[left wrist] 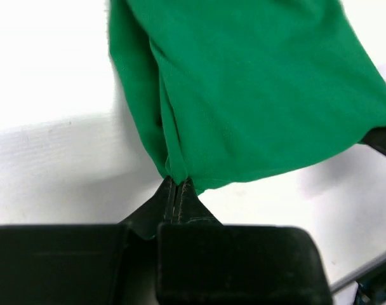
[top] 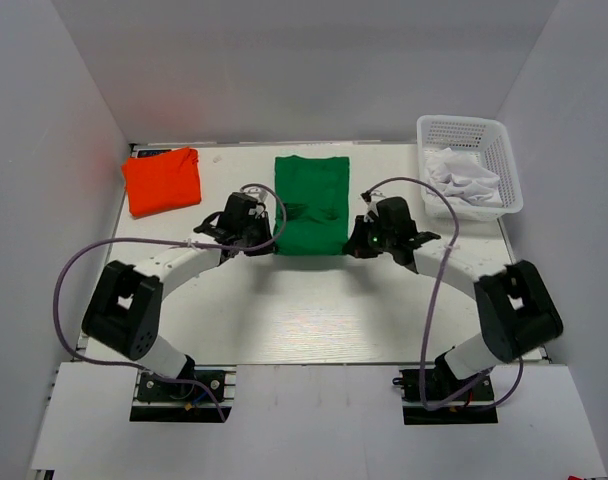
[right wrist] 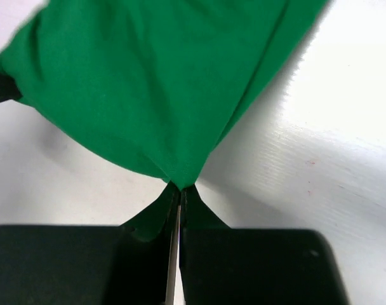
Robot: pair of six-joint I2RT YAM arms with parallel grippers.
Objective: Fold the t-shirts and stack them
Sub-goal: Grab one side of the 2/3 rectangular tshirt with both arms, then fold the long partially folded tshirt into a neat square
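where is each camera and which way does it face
Top external: above and behind the robot, looking down on the table; left arm and right arm show.
Left wrist: on that wrist, looking along the left gripper, shut on a corner of the green t-shirt.
Right wrist: likewise, the right gripper on the other corner.
Shared: that shirt.

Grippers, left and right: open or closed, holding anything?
Left gripper: closed, holding the green t-shirt at its near left corner.
Right gripper: closed, holding the green t-shirt at its near right corner.
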